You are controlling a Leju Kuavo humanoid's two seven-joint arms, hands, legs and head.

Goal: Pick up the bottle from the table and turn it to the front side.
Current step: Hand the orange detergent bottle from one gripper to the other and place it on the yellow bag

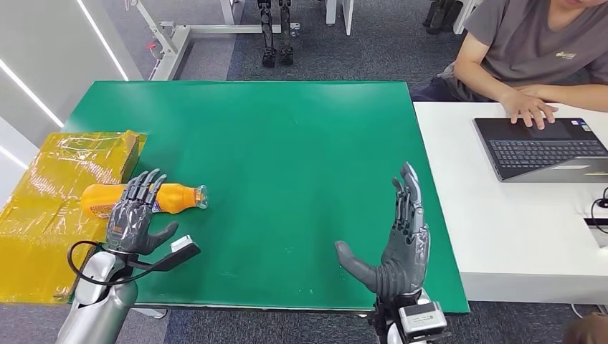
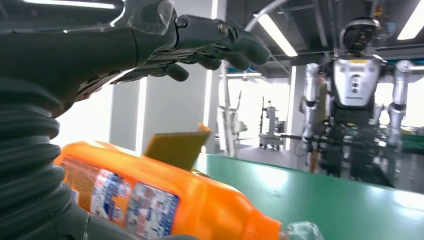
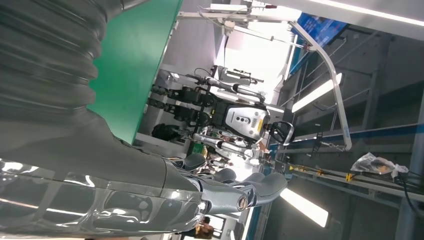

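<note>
A green table [image 1: 287,158] fills the middle of the head view, with grey floor beyond it and a white frame standing at its far left corner. A white desk [image 1: 502,236] butts against the table's right edge; a person [image 1: 538,50] sits behind it with a hand on a laptop [image 1: 545,147]. A yellow taped box [image 1: 50,193] sits on the table's left part.

The orange bottle [image 1: 168,197] lies on its side in the table's left part, clear cap pointing toward the table's middle, its base end against the box. The left hand [image 1: 135,211] hovers over it with fingers spread and thumb out, holding nothing; whether the fingertips touch the bottle is hard to tell. In the left wrist view the bottle [image 2: 165,200] lies below the fingers [image 2: 220,42] with a clear gap, its label too blurred to read. Another robot [image 2: 357,85] stands past the table's far side.

The right hand [image 1: 398,236] stands empty near the table's front right corner, fingers straight and thumb out. The table between the two hands is bare green.
</note>
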